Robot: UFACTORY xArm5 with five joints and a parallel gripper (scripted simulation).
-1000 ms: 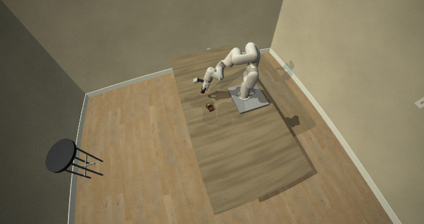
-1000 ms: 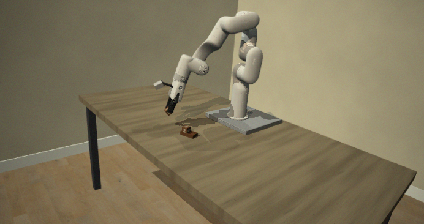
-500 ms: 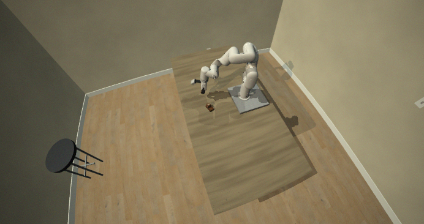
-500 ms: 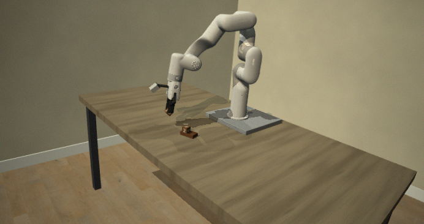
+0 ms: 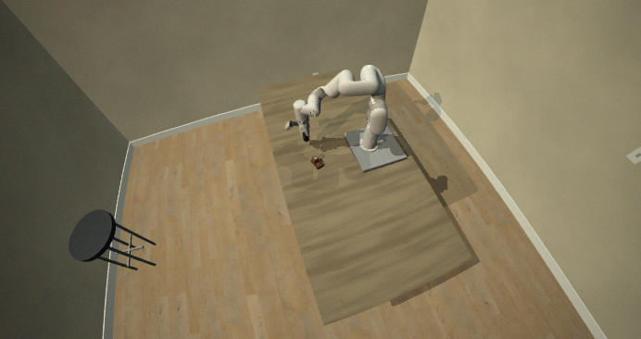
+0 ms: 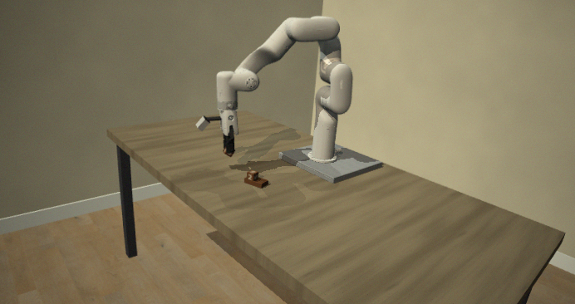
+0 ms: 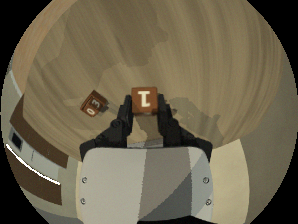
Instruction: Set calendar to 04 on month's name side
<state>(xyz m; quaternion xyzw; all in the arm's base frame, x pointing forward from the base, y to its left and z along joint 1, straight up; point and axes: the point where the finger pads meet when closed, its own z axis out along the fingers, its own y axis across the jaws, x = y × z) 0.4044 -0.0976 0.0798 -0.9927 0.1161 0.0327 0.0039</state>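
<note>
Your gripper (image 7: pixel 144 117) is clamped tight on a small brown cube (image 7: pixel 144 99), with one dark finger on each side of it. In the wrist view you can read a white mark on the face that looks at the camera; it seems to be a 1 turned upside down, but the picture is small and bent, so it is hard to be sure. You cannot see the cube's other faces at all. From the exterior view the cube (image 6: pixel 228 147) is only a little brown bit peeking out between the black fingers, and the gripper (image 6: pixel 228 151) points straight down, up in the air above the wooden table (image 6: pixel 374 229), not touching it. The tray (image 6: pixel 258 183) sits flat on the table, near the grey base plate (image 6: pixel 357 169) and apart from the gripper. One cube (image 6: pixel 252 175) stands in the tray at one end, and the space next to it looks open. You cannot read any number or the month's name on the tray from here; it is too tiny. In the top view the tray (image 5: pixel 318 163) is just a brown speck, and the gripper's dark fingers show below the end of the arm. A black stool (image 5: pixel 90 235) stands far off on the floor.
</note>
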